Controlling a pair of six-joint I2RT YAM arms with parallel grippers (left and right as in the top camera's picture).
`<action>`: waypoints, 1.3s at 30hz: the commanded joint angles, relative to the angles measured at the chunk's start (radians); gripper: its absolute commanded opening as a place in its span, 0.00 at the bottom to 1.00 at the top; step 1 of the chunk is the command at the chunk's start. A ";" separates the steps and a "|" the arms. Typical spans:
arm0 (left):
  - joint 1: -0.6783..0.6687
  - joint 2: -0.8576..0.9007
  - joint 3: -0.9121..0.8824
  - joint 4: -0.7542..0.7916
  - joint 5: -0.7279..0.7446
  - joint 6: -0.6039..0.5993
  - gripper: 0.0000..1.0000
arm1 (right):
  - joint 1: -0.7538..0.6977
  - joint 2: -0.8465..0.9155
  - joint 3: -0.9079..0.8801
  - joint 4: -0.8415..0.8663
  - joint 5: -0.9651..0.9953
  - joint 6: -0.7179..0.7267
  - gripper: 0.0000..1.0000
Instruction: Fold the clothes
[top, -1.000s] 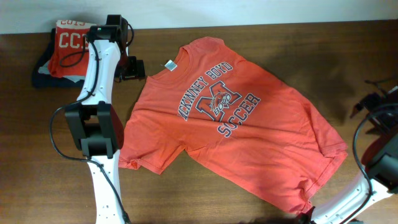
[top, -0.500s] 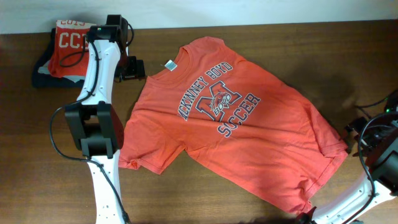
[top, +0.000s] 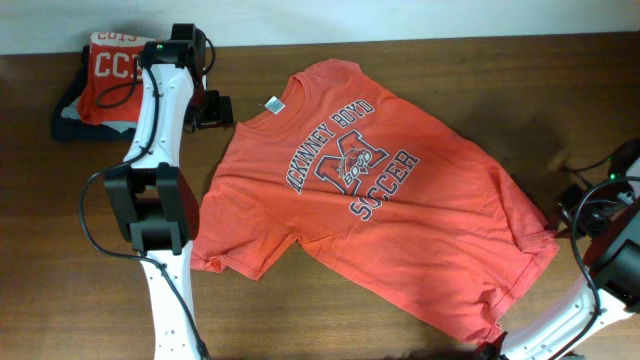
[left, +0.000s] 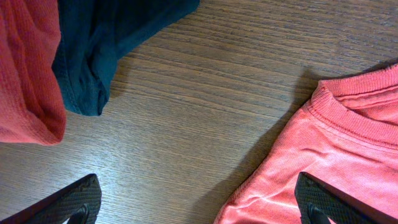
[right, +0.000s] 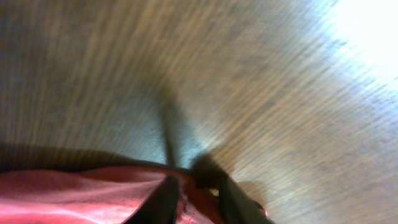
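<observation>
Apparently the first grasp of the folding is in hand, and no fold is made yet. The T-shirt (top: 370, 190) is spread flat on the table (top: 480, 70), print upward, with the collar toward the far left and the hem toward the near right. The left hand (left: 196, 196) is held wide apart over bare wood just beside the collar, and nothing is between its fingers. A folded red shirt (top: 108, 65) and a dark garment (top: 70, 125) are seen at the far left corner, apart from the T-shirt.

The right hand (right: 196, 193) is placed at the hem corner on the right side. Its fingers are seen close together with red cloth at them, but the wrist view is blurred, so it cannot be told whether the cloth is really clamped.

For the next move, a firm hold on the hem is probably needed first. The left hand would have to be brought onto the collar or shoulder, so that both ends can be lifted together.
</observation>
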 joint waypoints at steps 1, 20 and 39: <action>0.000 -0.002 0.015 0.002 0.000 0.002 0.99 | 0.024 -0.010 -0.012 0.011 0.006 0.005 0.15; 0.000 -0.002 0.015 0.002 0.000 0.002 0.99 | 0.025 -0.010 0.271 0.008 0.015 -0.113 0.04; -0.005 -0.002 0.015 0.002 0.000 0.002 0.99 | 0.029 0.023 0.319 0.380 0.067 -0.188 0.04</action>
